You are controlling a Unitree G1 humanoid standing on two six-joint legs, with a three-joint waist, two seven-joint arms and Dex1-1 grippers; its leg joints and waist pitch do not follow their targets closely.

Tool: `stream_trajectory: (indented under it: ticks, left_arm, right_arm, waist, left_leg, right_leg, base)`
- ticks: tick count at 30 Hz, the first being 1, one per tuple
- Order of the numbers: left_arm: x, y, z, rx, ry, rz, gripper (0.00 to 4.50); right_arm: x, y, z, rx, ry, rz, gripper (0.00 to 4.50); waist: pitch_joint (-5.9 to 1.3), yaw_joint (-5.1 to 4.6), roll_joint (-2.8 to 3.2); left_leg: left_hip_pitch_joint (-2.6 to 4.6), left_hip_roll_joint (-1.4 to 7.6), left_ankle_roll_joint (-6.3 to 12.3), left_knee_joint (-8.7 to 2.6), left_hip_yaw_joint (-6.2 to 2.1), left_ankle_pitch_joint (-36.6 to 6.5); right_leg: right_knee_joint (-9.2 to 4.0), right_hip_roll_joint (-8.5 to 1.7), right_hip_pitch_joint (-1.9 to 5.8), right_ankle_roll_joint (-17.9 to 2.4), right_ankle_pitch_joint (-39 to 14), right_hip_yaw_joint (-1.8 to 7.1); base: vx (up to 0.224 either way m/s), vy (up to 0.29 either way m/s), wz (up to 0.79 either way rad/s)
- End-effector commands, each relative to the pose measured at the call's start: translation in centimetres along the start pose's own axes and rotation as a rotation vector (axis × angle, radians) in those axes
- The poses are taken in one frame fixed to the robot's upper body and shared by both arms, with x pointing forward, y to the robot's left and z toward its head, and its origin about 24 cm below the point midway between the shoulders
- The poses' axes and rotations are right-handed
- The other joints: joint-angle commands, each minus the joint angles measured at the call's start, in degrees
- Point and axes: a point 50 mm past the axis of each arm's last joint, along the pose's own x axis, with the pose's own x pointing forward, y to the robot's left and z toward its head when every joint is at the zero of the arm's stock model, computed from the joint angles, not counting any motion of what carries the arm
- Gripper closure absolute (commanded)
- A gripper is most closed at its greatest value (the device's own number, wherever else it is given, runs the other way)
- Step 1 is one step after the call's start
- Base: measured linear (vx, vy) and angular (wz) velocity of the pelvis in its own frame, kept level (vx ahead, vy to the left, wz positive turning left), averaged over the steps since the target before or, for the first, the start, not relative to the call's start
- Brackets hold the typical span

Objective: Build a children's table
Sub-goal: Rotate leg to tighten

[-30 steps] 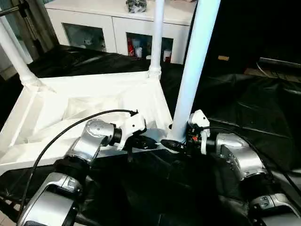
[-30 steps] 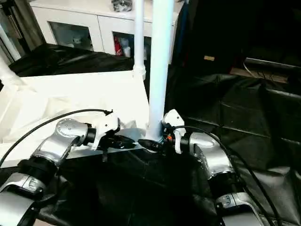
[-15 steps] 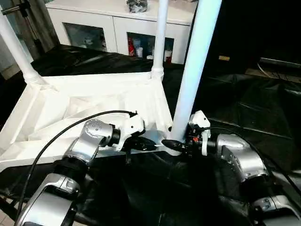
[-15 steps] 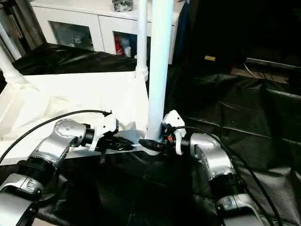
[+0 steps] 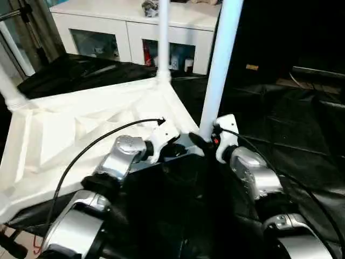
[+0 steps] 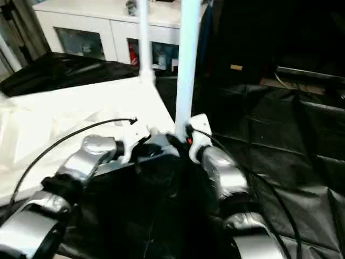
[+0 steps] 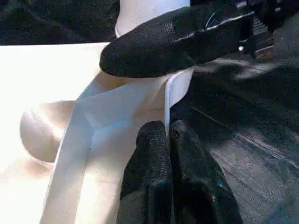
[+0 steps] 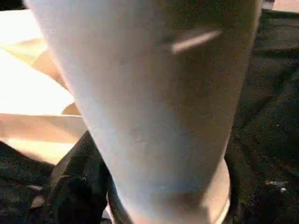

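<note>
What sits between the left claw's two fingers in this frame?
The thin rim of the table top, right at its near corner. The left wrist view shows the left claw shut on that edge, with a finger of the right claw just beyond against the near leg.

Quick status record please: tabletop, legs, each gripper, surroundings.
tabletop: white tabletop lies underside up on black sheeting
legs: near leg upright in the near corner socket; far leg and left leg also standing
left gripper: left gripper shut on the tabletop's thin rim
right gripper: right gripper around the near leg's base
background: white cabinet
</note>
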Motion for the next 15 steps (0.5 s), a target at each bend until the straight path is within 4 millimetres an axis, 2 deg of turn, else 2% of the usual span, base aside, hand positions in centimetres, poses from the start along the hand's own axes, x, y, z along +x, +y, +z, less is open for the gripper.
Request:
stream_trajectory:
  ticks: [1, 5, 6, 10, 12, 13, 14, 15]
  left_arm:
    - [2.0, -1.4, 2.7, 0.036, -0.098, -0.053, 4.5]
    - [1.5, -1.5, 2.2, 0.051, -0.094, -0.09, 4.5]
    - [1.2, -1.5, 1.9, 0.058, -0.093, -0.112, 4.5]
    - [0.3, -1.6, 1.3, 0.072, -0.085, -0.173, 4.5]
    - [-0.2, -1.6, 1.0, 0.084, -0.089, -0.208, 4.5]
    - [-0.4, -1.7, 0.9, 0.088, -0.093, -0.229, 4.5]
    - [-0.7, -1.7, 0.8, 0.093, -0.095, -0.247, 4.5]
    - [-0.8, -1.7, 0.7, 0.095, -0.095, -0.255, 4.5]
  right_arm:
    - [1.5, 4.1, -1.9, 0.008, 0.09, 0.166, 1.0]
    - [1.3, 4.2, -1.6, 0.028, 0.07, 0.224, 0.66]
    - [1.1, 3.8, -1.5, 0.007, 0.072, 0.245, 0.5]
    - [0.3, 2.8, -1.6, -0.048, 0.085, 0.285, 0.28]
    - [-0.4, 2.2, -1.6, -0.066, 0.091, 0.324, 0.28]
    - [-0.8, 1.9, -1.5, -0.068, 0.094, 0.349, 0.28]
    - [-1.2, 1.6, -1.5, -0.071, 0.095, 0.371, 0.28]
    - [-1.3, 1.5, -1.4, -0.073, 0.096, 0.38, 0.28]
  waist:
    - [-3.07, 0.05, -0.14]
    - [-3.02, 0.01, -0.05]
    - [-3.02, 0.08, -0.46]
    - [-3.11, 0.08, -0.37]
    - [-3.18, 0.02, -0.36]
    - [-3.23, 0.11, -0.11]
    - [-3.27, 0.31, -0.25]
    - [-3.34, 0.37, -0.24]
  left_leg:
    - [0.05, 2.44, 2.39, -4.17, -1.3, -9.52]
    - [0.07, 2.54, 3.21, -4.2, -1.29, -9.45]
    - [-0.01, 2.55, 3.37, -4.2, -1.31, -9.35]
    - [-0.25, 2.6, 3.98, -4.11, -1.35, -8.02]
    - [-0.24, 2.65, 4.63, -3.99, -1.3, -7.15]
    - [-0.15, 2.68, 4.85, -3.93, -1.29, -6.88]
    - [-0.17, 2.73, 5.7, -3.8, -1.09, -6.26]
    - [-0.2, 2.71, 6.03, -3.74, -1.07, -5.85]
  right_leg:
    - [-4.84, -4.32, 2.53, -12.42, -11.9, 3.0]
    - [-4.73, -4.36, 2.59, -13.17, -11.0, 2.98]
    - [-4.65, -4.43, 2.69, -13.23, -11.18, 2.99]
    - [-4.44, -4.53, 2.89, -13.46, -9.88, 2.96]
    - [-4.24, -4.49, 2.87, -14.09, -7.9, 3.0]
    - [-4.14, -4.45, 2.91, -14.42, -7.0, 2.99]
    - [-3.78, -4.3, 2.99, -15.35, -3.75, 3.05]
    - [-3.6, -4.24, 3.08, -15.57, -2.64, 3.01]
  base:
    - [0.0, 0.0, 0.0]
    - [0.0, 0.0, 0.0]
    - [0.0, 0.0, 0.0]
    - [0.0, 0.0, 0.0]
    - [0.0, 0.0, 0.0]
    - [0.0, 0.0, 0.0]
    - [0.0, 0.0, 0.0]
    - [0.0, 0.0, 0.0]
